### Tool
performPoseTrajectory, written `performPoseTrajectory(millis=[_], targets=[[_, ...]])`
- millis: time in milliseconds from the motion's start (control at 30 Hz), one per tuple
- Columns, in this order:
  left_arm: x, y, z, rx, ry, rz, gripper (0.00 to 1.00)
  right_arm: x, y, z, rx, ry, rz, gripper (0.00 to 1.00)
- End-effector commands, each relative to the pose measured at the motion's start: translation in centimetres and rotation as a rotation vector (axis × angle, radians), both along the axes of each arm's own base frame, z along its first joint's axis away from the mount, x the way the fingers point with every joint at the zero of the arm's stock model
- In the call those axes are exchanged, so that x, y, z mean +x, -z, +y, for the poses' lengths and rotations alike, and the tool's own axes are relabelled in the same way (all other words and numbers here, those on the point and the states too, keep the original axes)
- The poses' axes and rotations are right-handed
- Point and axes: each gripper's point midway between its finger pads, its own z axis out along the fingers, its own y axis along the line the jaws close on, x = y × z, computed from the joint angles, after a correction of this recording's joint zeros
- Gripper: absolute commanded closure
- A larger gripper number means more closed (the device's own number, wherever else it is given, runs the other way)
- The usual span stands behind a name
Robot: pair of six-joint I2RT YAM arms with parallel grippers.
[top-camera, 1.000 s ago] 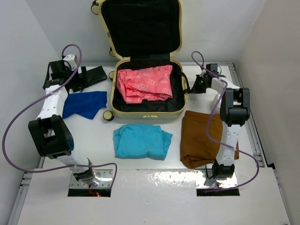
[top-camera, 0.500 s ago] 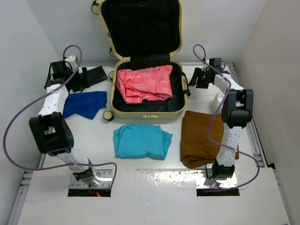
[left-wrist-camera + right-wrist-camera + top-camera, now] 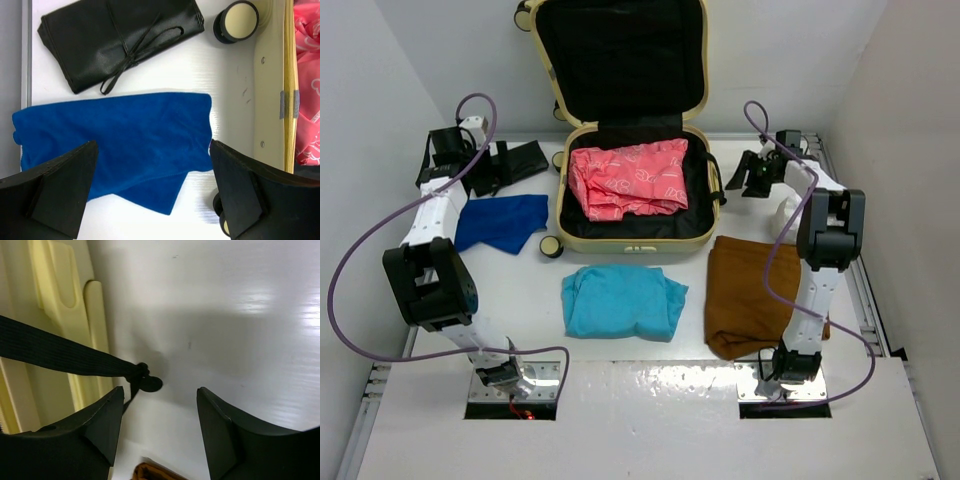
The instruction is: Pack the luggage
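Black pouch, blue cloth, brown cloth

Cream-yellow luggage, pink printed garment, black pouch

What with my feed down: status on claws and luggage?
Left claw open above blue cloth. Right claw open beside luggage. Luggage open, pink garment inside; strap hanging out.

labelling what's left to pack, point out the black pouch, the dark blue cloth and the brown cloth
black pouch (image 3: 85, 45), left wrist view, on its flat body left of the tie cord
dark blue cloth (image 3: 125, 130), left wrist view, middle of the top layer
brown cloth (image 3: 740, 295), top external view, centre of the fabric
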Motion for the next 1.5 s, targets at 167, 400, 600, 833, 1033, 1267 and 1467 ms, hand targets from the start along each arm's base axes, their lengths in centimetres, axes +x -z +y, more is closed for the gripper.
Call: performPoseTrajectory(millis=[167,400,600,833,1033,1267,1467], targets=[[1.5,-2.0,-0.3,0.026,0.019,-0.057,0.02,2.0,-0.4,2.3,0.062,-0.038,-0.041,0.4],[1.7,-2.4,-0.3,0.028,0.019,-0.066,0.02,1.9,1.9,2.3,-0.03,-0.048,0.001,0.44],[1.9,-2.0,-0.7,0.026,0.028,-0.057,0.02,1.4,2.9,3.4,-0.025,-0.073,0.047,0.5],[1.8,-2.2,-0.7,0.026,0.028,-0.057,0.02,0.0,2.2,4.8,0.091,-0.064,0.072,0.35],[1.6,-2.2,-0.7,0.033,0.033,-0.057,0.02,0.6,-0.3,5.9,0.206,-0.065,0.028,0.26],[1.6,-2.2,-0.7,0.033,0.033,-0.057,0.02,0.5,1.2,8.5,0.16,-0.147,0.041,0.36],[1.7,-1.8,-0.7,0.031,0.033,-0.048,0.02,0.5,2.0,7.7,0.027,-0.139,0.045,0.76]])
